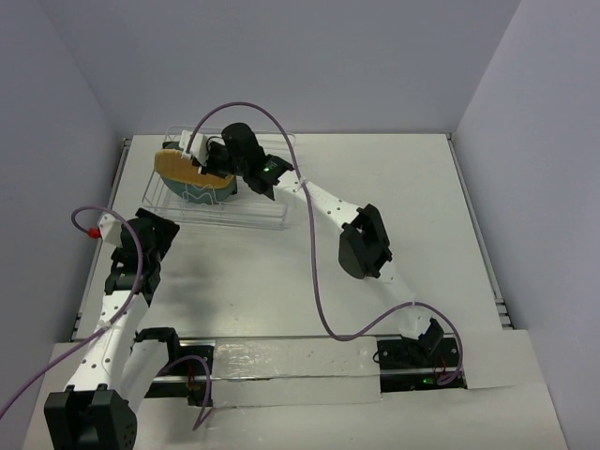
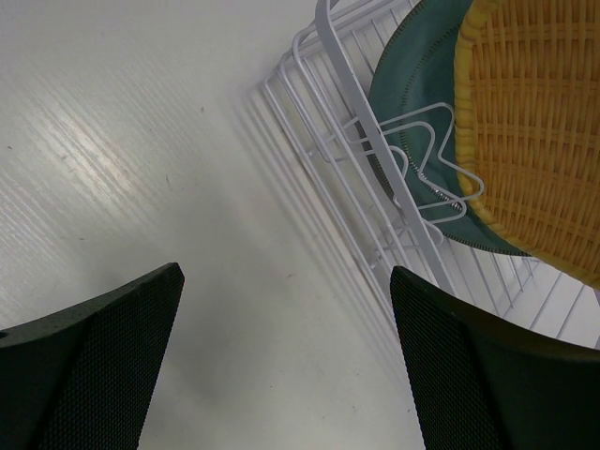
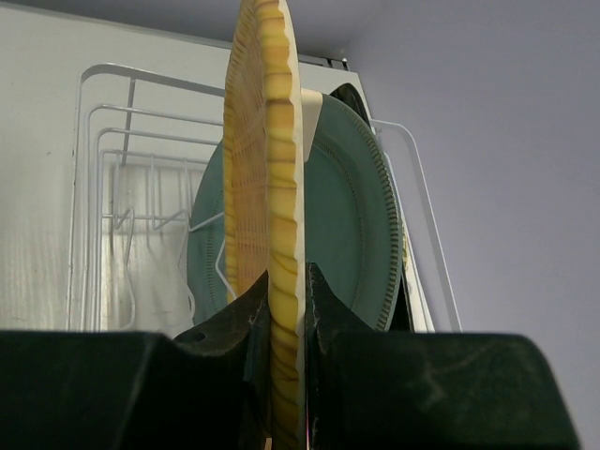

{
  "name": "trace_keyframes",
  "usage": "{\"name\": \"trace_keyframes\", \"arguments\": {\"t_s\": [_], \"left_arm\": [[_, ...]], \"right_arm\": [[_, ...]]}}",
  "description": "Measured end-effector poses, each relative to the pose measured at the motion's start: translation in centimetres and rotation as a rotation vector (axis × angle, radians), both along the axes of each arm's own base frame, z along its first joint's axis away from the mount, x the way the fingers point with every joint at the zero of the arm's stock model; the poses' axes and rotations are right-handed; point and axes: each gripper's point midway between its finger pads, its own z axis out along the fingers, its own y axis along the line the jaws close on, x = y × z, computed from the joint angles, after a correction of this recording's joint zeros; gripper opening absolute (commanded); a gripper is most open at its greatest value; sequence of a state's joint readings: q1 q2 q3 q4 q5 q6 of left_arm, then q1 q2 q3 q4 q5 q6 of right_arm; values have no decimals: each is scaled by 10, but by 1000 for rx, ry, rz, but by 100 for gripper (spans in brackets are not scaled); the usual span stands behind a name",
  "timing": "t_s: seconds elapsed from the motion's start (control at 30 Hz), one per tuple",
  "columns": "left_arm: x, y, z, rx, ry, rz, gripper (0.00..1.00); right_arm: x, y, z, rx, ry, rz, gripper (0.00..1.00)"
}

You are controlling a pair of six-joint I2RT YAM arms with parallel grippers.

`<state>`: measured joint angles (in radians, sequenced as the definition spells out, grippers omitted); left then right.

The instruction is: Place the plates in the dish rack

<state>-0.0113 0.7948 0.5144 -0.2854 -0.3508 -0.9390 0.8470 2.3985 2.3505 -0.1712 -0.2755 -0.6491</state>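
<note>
The clear wire dish rack (image 1: pixel 262 211) stands at the back left of the table. My right gripper (image 1: pixel 208 159) is shut on the rim of an orange-yellow woven plate (image 1: pixel 176 167) and holds it on edge in the rack. In the right wrist view the fingers (image 3: pixel 328 319) pinch this plate (image 3: pixel 267 141). Right behind it stands the teal-grey plate (image 3: pixel 347 206), then a black plate edge (image 3: pixel 349 92) and a thin pale yellow rim (image 3: pixel 406 262). My left gripper (image 1: pixel 157 228) is open and empty over bare table, just in front of the rack's left end.
The left wrist view shows the rack's near corner with the teal plate (image 2: pixel 412 84) and the woven plate (image 2: pixel 534 122) leaning in it. A purple cable (image 1: pixel 314 272) loops over the table beside the right arm. Walls close in the table on three sides.
</note>
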Motion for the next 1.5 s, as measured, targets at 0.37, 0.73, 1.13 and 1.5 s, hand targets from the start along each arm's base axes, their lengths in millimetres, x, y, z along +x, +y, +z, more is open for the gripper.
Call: {"name": "trace_keyframes", "arguments": {"t_s": [0.37,0.73,1.13,1.5], "left_arm": [[1,-2,1,-5,-5,-8,99],[1,-2,4,-6,-18,-10,99],[0,-2,10,-6,-41,-8,99],[-1,-1,14,-4,-54,-5,99]], "right_arm": [[0,1,4,2,-18,-29,0],[-27,-3,71,62,-105,-3,0],[-40,-4,36,5,-8,35,0],[-26,5,-12,-47,39,-17,0]]}}
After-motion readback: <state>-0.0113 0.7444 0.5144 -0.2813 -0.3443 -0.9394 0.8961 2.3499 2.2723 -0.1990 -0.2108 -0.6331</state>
